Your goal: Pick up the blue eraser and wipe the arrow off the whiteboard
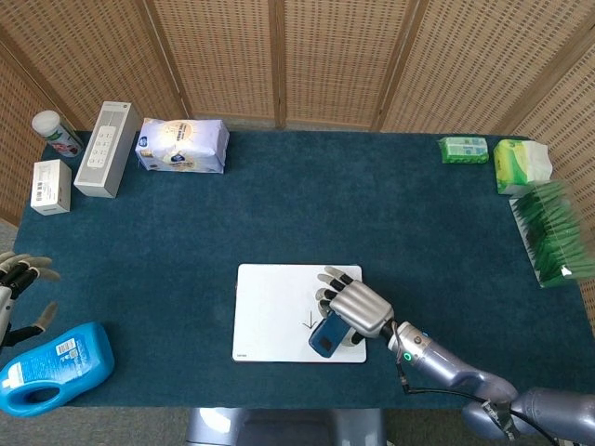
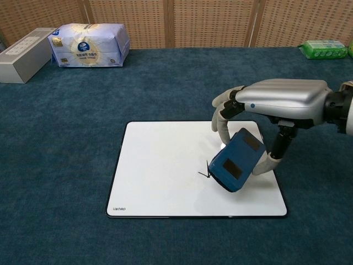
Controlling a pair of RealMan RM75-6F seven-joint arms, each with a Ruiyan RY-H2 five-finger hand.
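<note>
My right hand [image 2: 276, 107] grips the one blue eraser [image 2: 236, 160] between fingers and thumb, tilted over the single whiteboard [image 2: 165, 165], its lower edge right at the one small arrow [image 2: 205, 174]; I judge I should level the eraser, press its flat face down and sweep it across the mark. My left hand [image 1: 14, 297] hangs open and empty, far off at the table's edge, just above one blue bottle [image 1: 56, 367]. Far beyond my right hand I count one tissue pack [image 1: 181, 144], two white boxes, one white jar and three green packs.
</note>
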